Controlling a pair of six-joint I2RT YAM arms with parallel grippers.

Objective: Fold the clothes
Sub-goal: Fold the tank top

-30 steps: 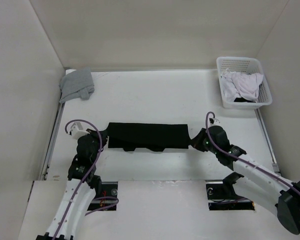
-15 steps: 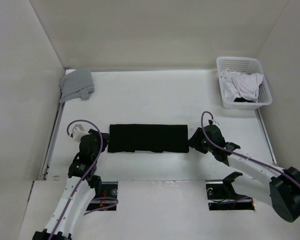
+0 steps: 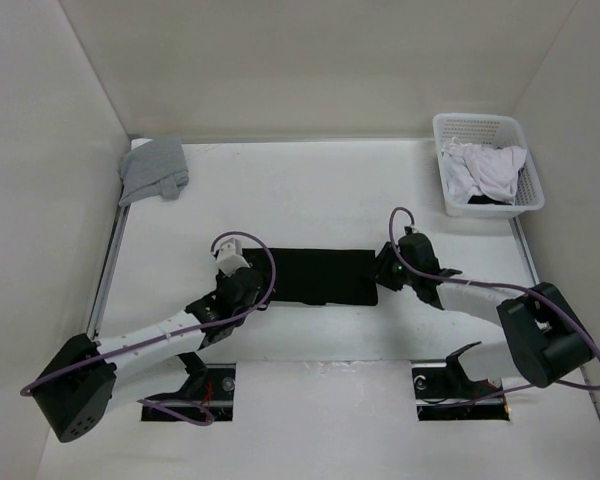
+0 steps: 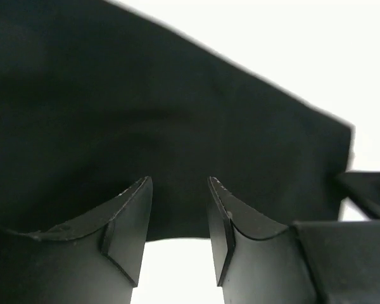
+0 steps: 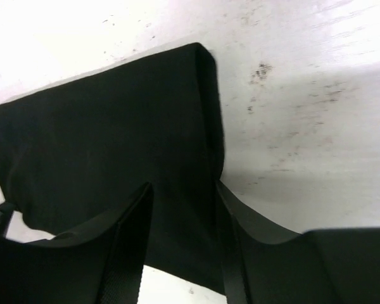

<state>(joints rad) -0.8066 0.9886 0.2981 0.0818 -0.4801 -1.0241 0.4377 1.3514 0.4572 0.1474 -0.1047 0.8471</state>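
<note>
As the black tank top (image 3: 325, 277) lies in a folded strip mid-frame on the bench (image 3: 310, 190), left end effector (image 4: 177, 183) and right end effector (image 5: 180, 187) hang open over its ends. Next fold likely wants matched corner grips.

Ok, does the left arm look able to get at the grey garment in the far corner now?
Probably yes: the left gripper is open over the black top, and only bare table lies between it and the grey garment. Whether the arm stretches that far is unsure.
</note>
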